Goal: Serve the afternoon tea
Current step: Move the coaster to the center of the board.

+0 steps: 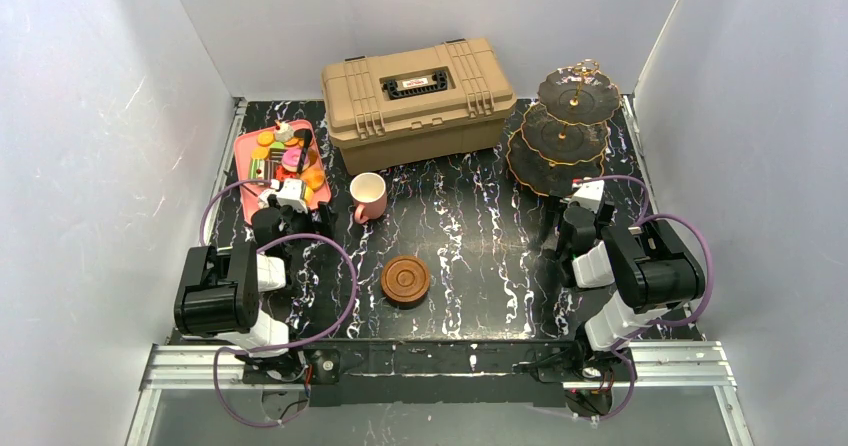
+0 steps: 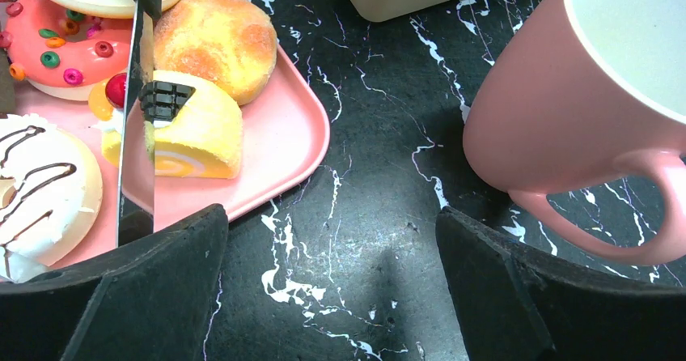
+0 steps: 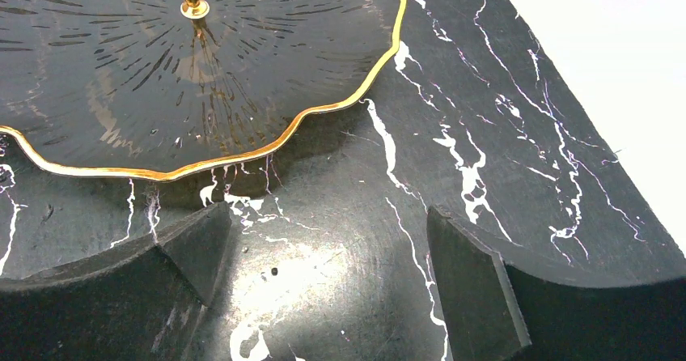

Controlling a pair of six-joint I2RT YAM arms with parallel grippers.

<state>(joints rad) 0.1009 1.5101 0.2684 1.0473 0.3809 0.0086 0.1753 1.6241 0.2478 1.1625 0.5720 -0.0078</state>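
The pastries [image 1: 283,154] are lying on the pink tray [image 2: 291,146] at upper left; the stand [image 1: 565,131] is waiting bare at upper right. Left gripper [image 2: 332,288] and right gripper [image 3: 319,288] are gaping wide, holding nothing. The left should be closing softly around one pastry.

Pastries [image 1: 285,156] lie on the tray [image 1: 246,191] at left, toolbox [image 1: 418,101] behind the cup [image 1: 368,196], stand [image 1: 560,136] at right, saucers [image 1: 405,279] nearest

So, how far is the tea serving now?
Nothing looks served yet: the three-tier stand is empty and the pastries lie on the pink tray. Nothing is in hand; left gripper and right gripper are open. Remaining: pastries onto the stand, pink cup onto a brown saucer.
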